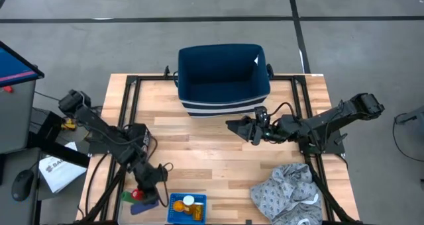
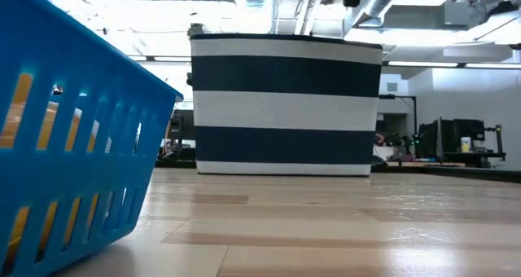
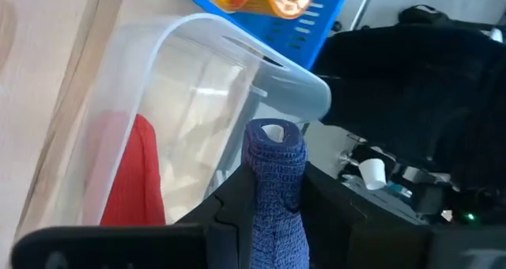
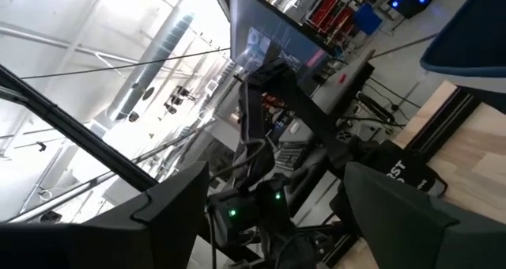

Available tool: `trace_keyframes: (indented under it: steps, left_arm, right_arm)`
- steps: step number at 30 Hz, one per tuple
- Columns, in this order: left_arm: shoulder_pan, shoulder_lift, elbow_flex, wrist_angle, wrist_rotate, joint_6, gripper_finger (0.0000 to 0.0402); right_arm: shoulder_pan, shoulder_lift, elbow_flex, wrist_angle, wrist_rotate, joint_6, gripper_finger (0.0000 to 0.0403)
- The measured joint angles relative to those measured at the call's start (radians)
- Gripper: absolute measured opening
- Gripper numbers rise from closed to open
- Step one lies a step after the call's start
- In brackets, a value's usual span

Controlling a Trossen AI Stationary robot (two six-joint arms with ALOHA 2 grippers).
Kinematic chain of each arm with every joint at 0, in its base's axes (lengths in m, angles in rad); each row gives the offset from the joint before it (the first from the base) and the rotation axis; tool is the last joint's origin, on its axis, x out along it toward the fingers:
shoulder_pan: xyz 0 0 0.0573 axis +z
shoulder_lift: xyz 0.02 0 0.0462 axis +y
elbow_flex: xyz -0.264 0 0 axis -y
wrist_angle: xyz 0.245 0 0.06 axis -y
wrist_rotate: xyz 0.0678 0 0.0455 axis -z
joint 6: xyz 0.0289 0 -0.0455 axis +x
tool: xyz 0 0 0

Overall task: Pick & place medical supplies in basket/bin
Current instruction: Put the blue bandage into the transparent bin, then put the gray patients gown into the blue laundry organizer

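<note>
The small blue basket (image 1: 173, 210) stands at the table's near edge and holds orange pill bottles (image 1: 195, 210), one white-capped (image 1: 189, 200); it fills the left of the low view (image 2: 73, 147) and shows in the left wrist view (image 3: 332, 8). Just left of it lie a red piece (image 1: 138, 193) and a green piece (image 1: 126, 196). My left gripper (image 1: 151, 186) is there, shut on a blue-purple bandage roll (image 3: 273, 174). A clear plastic container (image 3: 198, 87) with something red (image 3: 142, 182) inside lies beside the roll. My right gripper (image 1: 233, 127) hovers open mid-table, near the navy tub. My left gripper pinches the blue-purple roll between its two fingers (image 3: 229, 210), which sit on the roll's sides (image 3: 277, 198). The roll's hollow end (image 3: 271, 132) sticks out past the fingertips. Whether the roll is lifted clear of the table, I cannot tell.
A navy white-striped tub (image 1: 224, 106) stands at the table's far middle (image 2: 285, 106). A crumpled grey patterned cloth (image 1: 288, 192) lies at the near right corner. Bare wood shows between the tub and the basket. Black frame rails run along both sides of the table.
</note>
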State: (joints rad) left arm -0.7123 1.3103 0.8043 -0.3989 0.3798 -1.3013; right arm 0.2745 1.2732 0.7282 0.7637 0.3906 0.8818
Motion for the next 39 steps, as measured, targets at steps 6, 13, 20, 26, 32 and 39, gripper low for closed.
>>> trace_keyframes:
  steps: [6, 13, 20, 26, 32, 39]
  left_arm:
    - [0.002, 0.028, 0.000, -0.001, -0.048, -0.016, 0.0078]
    - [0.002, 0.024, 0.000, -0.001, -0.095, -0.013, 0.0127]
    - [-0.007, 0.024, 0.000, -0.003, -0.087, 0.013, 0.0205]
    - [-0.007, 0.002, 0.000, -0.006, -0.028, 0.066, 0.0238]
    - [-0.006, -0.117, 0.000, -0.024, -0.029, 0.093, 0.0244]
    - [0.009, -0.315, 0.000, -0.100, -0.265, 0.098, 0.0221]
  right_arm:
    - [0.000, 0.000, 0.000, 0.000, 0.000, 0.000, 0.0292]
    - [0.000, 0.000, 0.000, -0.001, 0.000, 0.000, 0.0292]
    - [0.000, 0.000, 0.000, -0.001, 0.000, 0.000, 0.0292]
    - [0.000, 0.000, 0.000, -0.001, 0.000, 0.000, 0.0292]
    - [0.001, 0.000, 0.000, 0.000, 0.000, 0.000, 0.0292]
    - [0.012, 0.000, 0.000, 0.000, 0.000, -0.026, 0.0292]
